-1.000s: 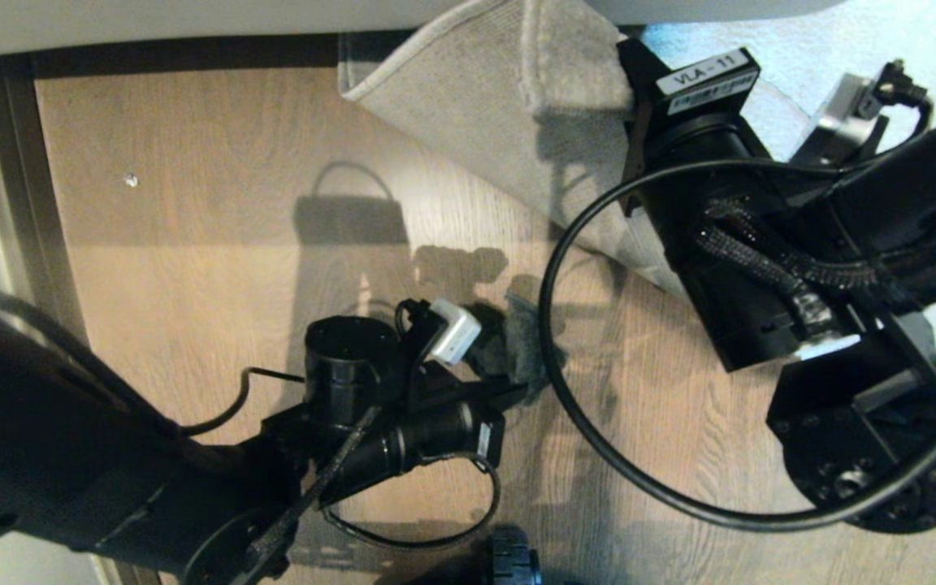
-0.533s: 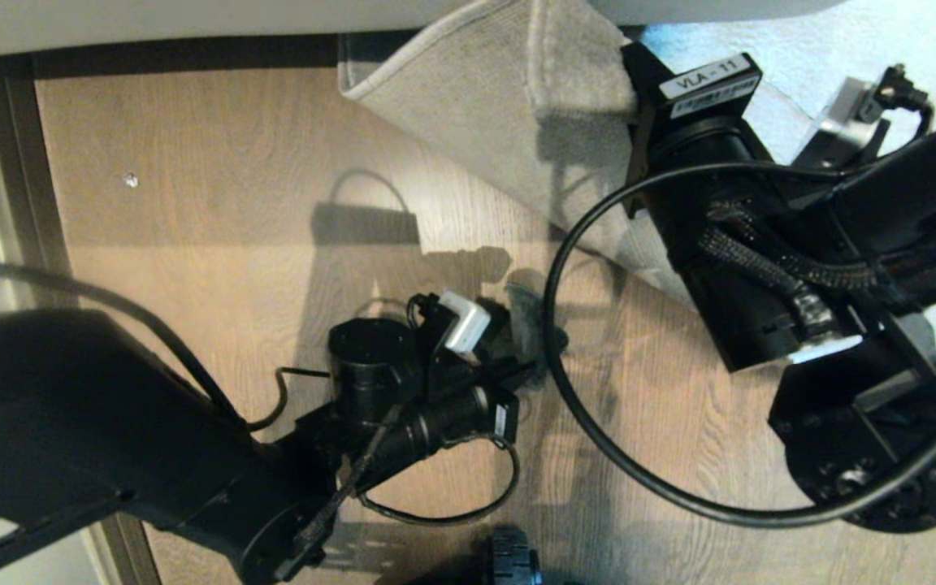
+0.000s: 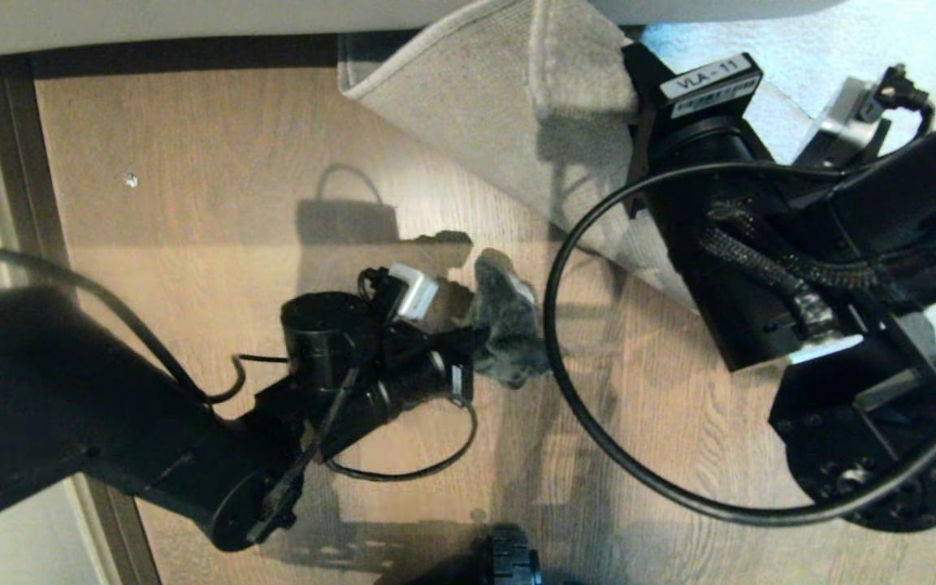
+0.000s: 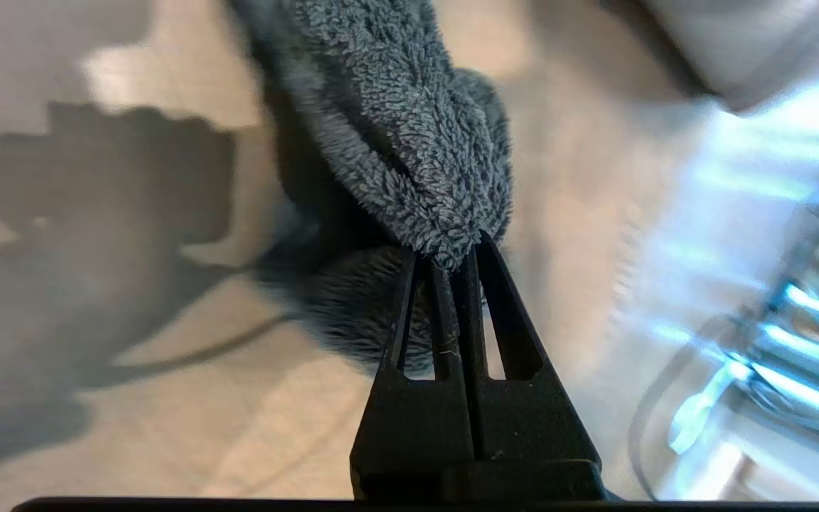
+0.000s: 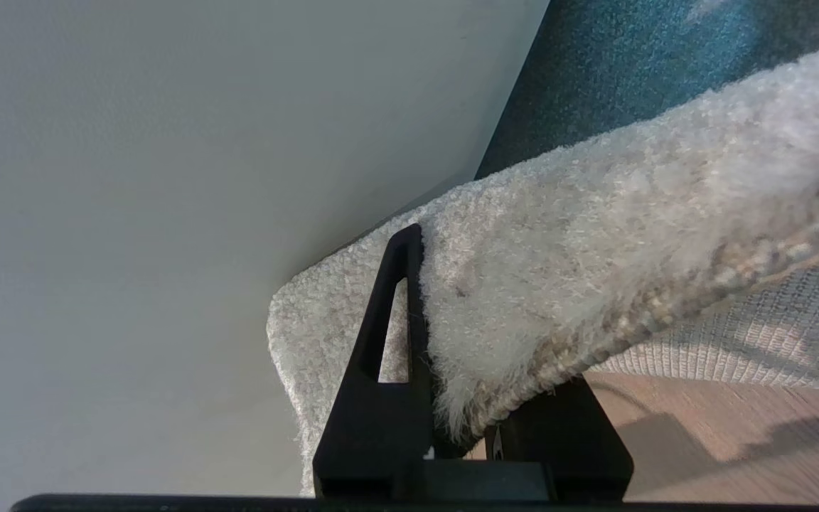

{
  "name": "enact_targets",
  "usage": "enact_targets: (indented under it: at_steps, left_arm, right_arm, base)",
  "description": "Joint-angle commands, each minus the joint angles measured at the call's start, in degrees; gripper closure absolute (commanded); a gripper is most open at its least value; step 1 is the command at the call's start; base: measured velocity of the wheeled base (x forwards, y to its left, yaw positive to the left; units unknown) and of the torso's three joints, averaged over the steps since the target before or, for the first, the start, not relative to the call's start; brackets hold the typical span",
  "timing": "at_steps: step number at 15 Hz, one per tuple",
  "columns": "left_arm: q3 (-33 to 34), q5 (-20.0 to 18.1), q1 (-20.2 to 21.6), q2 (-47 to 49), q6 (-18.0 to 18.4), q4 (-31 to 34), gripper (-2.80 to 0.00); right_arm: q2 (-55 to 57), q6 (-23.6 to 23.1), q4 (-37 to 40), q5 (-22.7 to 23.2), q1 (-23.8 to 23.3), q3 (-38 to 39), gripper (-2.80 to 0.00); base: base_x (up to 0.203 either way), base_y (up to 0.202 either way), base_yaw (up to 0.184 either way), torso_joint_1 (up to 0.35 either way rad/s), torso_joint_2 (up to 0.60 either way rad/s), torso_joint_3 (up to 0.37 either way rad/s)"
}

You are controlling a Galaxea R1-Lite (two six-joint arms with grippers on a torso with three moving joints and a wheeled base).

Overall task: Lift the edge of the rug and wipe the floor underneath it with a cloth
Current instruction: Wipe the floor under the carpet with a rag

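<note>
- Rug edge [image 5: 594, 284] is pinched in my right gripper [image 5: 466, 398]: the jaws are clamped on the bound border with thick pile bulging between them, and the corner is held up off the floor [image 3: 216, 203]
- From the head view, my right arm comes in from the right side, its wrist angled up toward the far wall, with a white label on the black housing and a black cable [image 3: 565, 382] looping wide over the planks
- Folded back, the rug shows a pale, finely woven underside [image 3: 468, 106], sloping from the lifted corner down to the floor near the middle of the view; the top side is short, fuzzy grey-beige pile
- My left arm reaches in from the near left, low over the planks, wrist pointing toward the rug fold
- My left gripper [image 4: 452, 263] is closed tight on the cloth [image 4: 395, 128], the two black fingers meeting on a bunched fold of it
- That cloth is dark grey, fluffy microfibre, crumpled into a lump, lying on the bare floor just beside the rug's fold line, apart from it
- Flooring is light brown wood-grain plank, smooth and a little glossy, crossed by the shadows of my arms
- A dark strip [image 3: 29, 203] runs along the floor's left edge
</note>
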Motion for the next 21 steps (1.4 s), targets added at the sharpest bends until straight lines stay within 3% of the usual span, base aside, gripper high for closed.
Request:
enact_targets:
  at_steps: [1, 4, 9, 12, 18, 21]
  left_arm:
    - [-0.13, -0.08, 3.17, -1.03, -0.05, -0.51, 0.0]
    - [-0.12, -0.18, 7.34, -3.01, -0.13, -2.03, 0.0]
    - [2.58, 0.15, 10.1, -9.63, -0.14, -2.54, 0.0]
    - [7.37, 0.46, 10.27, -15.91, -0.21, -2.54, 0.0]
    - [24.09, -0.03, 8.93, -28.03, -0.23, -2.15, 0.0]
    - [25.91, -0.02, 5.56, -27.53, -0.23, -1.52, 0.0]
  right_arm:
    - [0.03, 0.27, -2.52, -0.13, 0.02, 0.07, 0.0]
    - [0.03, 0.27, -2.52, -0.13, 0.02, 0.05, 0.0]
    - [0.29, 0.18, -2.52, -0.04, 0.02, -0.11, 0.0]
    - [0.11, 0.16, -2.52, -0.04, 0.02, 0.24, 0.0]
    - [-0.42, -0.25, -2.52, -0.04, 0.02, 0.32, 0.0]
    - [-0.59, -0.78, -2.52, -0.04, 0.02, 0.42, 0.0]
  base:
    - [0.0, 0.0, 0.0, 0.0, 0.0, 0.0]
    - [0.0, 0.0, 0.0, 0.0, 0.0, 0.0]
    - [0.0, 0.0, 0.0, 0.0, 0.0, 0.0]
    - [0.0, 0.0, 0.0, 0.0, 0.0, 0.0]
    - [0.0, 0.0, 0.0, 0.0, 0.0, 0.0]
    - [0.0, 0.0, 0.0, 0.0, 0.0, 0.0]
